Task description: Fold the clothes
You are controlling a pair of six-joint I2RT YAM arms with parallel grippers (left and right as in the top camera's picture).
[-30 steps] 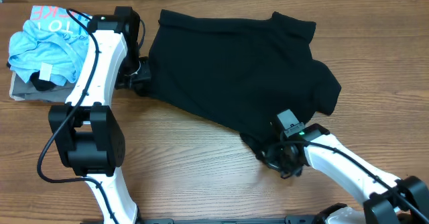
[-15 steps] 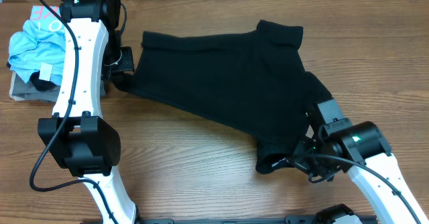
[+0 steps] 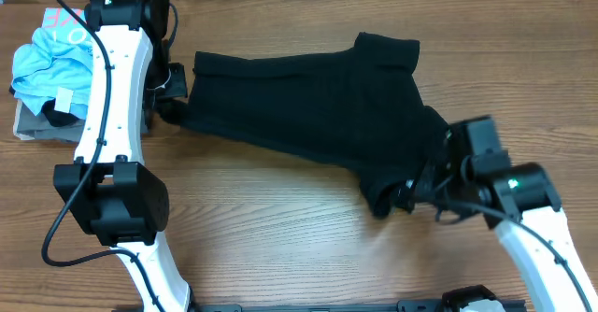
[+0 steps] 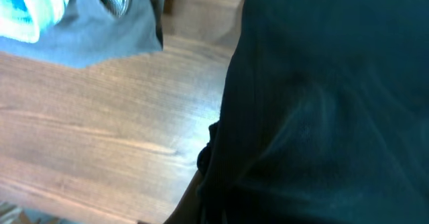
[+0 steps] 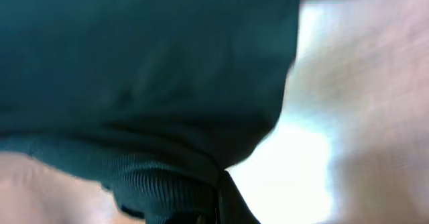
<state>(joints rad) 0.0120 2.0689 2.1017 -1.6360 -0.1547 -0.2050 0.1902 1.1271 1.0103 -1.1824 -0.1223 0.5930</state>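
Observation:
The black garment (image 3: 318, 106) is stretched across the middle of the table, held at two ends and partly lifted. My left gripper (image 3: 173, 102) is shut on its left edge, beside the pile of other clothes. My right gripper (image 3: 411, 192) is shut on its lower right ribbed hem. In the left wrist view the black cloth (image 4: 322, 103) fills the right side and hides the fingers. In the right wrist view the ribbed hem (image 5: 167, 184) bunches at the jaws, with the rest of the cloth above. No white label shows on the black cloth.
A light blue printed T-shirt (image 3: 51, 64) lies on a grey folded garment (image 3: 37, 125) at the far left; the grey garment also shows in the left wrist view (image 4: 100, 33). Bare wooden table (image 3: 280, 237) lies in front of the garment.
Both arms have stretched the garment and lifted it. My right gripper has risen and moved right and back with the hem; the cloth is now narrower and more stretched.

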